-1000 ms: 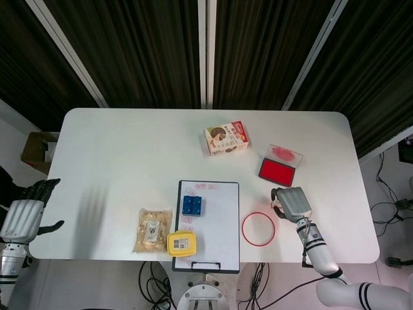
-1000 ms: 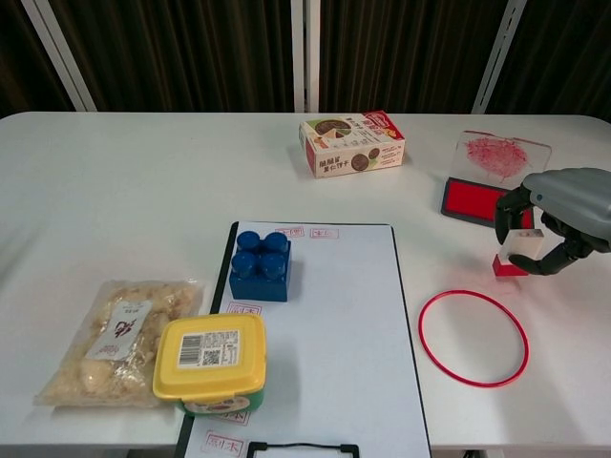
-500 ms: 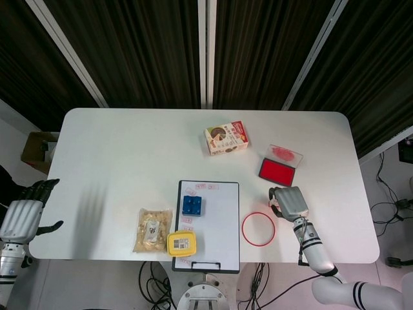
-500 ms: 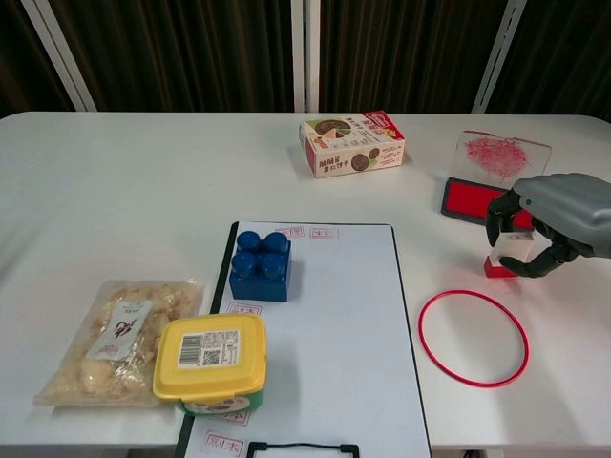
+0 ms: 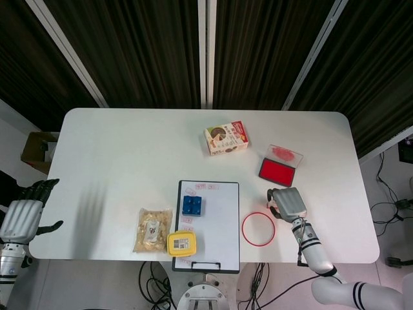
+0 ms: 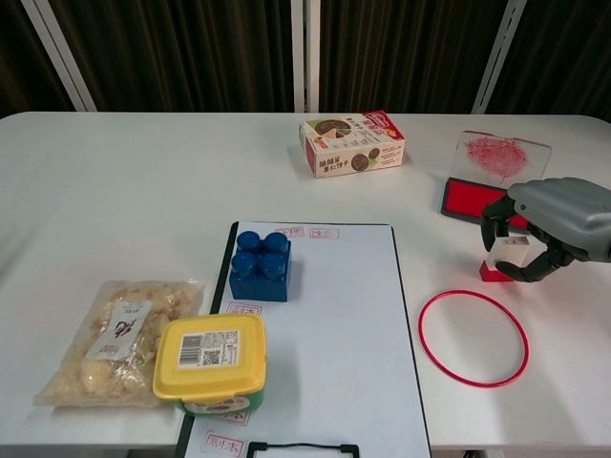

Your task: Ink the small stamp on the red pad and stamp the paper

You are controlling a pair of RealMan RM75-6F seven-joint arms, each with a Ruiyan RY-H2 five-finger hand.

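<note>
The small stamp stands upright at the right of the chest view, red base down, grasped by the right hand, just below the red pad. Fingers grip its sides. The left hand, at the lower left edge, hangs released.

**A robot test lab, by the look of it**

We're looking down on a white table with rounded corners, standing alone before dark slatted wall panels split by pale metal strips. Loose cables trail over the pale floor past the table's right edge, and more tangle under its near edge. A cardboard box sits on the floor off the left edge. Unrelated odds and ends dot the tabletop, probably practice props rather than anyone's belongings.
</note>
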